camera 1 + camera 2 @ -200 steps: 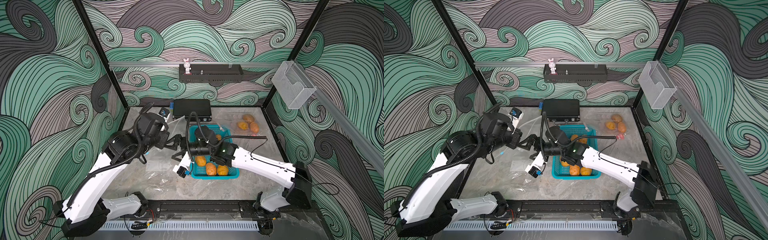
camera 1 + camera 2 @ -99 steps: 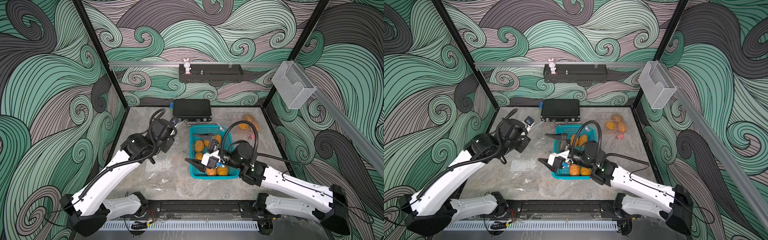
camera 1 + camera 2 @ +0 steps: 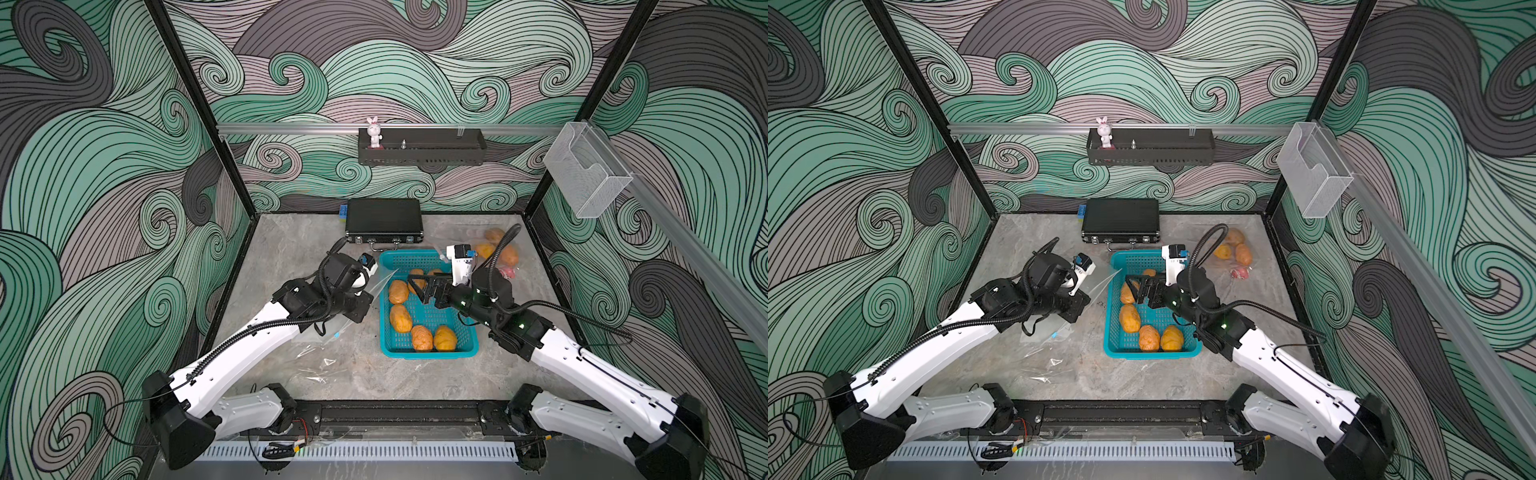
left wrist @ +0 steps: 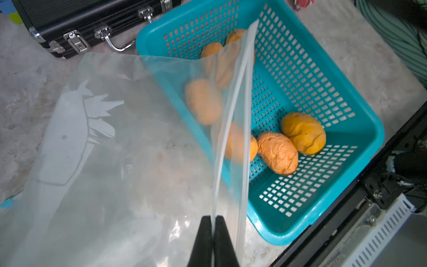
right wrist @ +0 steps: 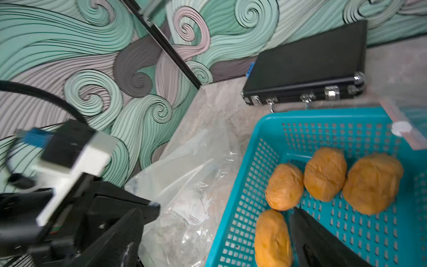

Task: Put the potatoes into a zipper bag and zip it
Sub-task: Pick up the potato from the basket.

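Several orange-tan potatoes [image 3: 400, 318] [image 4: 303, 133] [image 5: 325, 175] lie in a teal basket [image 3: 428, 354] [image 3: 1150, 354] at mid-table. My left gripper [image 4: 213, 217] [image 3: 368, 297] is shut on the zip edge of a clear zipper bag [image 4: 120, 148] [image 3: 1050, 345]. It holds that edge up beside the basket's left wall, and the rest of the bag trails on the table. My right gripper [image 3: 415, 289] [image 5: 217, 242] hangs open over the basket's back half. One of its fingers [image 5: 312, 242] is beside a potato [image 5: 272, 238], and nothing is held.
A black case [image 3: 384, 220] lies at the back wall, just behind the basket. At the back right a second clear bag [image 3: 496, 249] holds a few potatoes, with a pink object [image 3: 509, 272] beside it. Side walls close in on both sides.
My right gripper left the bag on the left and swung over the basket, still open. My left arm shifted, keeping the bag's edge, and now holds it beside the basket.
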### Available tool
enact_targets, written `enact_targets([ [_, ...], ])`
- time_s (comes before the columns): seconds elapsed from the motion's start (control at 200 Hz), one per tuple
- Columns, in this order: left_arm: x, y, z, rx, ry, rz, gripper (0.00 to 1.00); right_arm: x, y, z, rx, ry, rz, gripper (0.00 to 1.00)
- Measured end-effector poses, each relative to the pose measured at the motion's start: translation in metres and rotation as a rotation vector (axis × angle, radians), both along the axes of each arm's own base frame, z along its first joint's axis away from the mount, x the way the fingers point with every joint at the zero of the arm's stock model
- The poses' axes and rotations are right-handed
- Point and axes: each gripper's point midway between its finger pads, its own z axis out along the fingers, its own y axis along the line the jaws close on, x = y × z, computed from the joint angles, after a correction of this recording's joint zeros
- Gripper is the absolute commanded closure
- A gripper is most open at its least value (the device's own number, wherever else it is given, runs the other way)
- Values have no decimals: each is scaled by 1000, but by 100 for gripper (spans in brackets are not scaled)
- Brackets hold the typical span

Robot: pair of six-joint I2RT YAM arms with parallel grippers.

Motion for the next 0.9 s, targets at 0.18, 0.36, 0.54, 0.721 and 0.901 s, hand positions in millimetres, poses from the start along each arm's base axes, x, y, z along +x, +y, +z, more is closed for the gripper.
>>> enact_targets([
  [0.18,-1,0,-12,-14,28,18,100,18,-10,-41,-117,230,0,12],
  [0.36,-3,3,-20,-21,46,38,100,13,-2,-95,-239,416,83,18],
  [0.54,-6,6,-16,-40,30,48,100,-1,9,-149,-295,590,177,26],
  [0.721,-4,6,-15,-43,22,56,100,-12,24,-184,-330,666,247,24],
  [0.901,-3,6,-19,-35,32,59,100,-17,44,-190,-334,654,305,24],
])
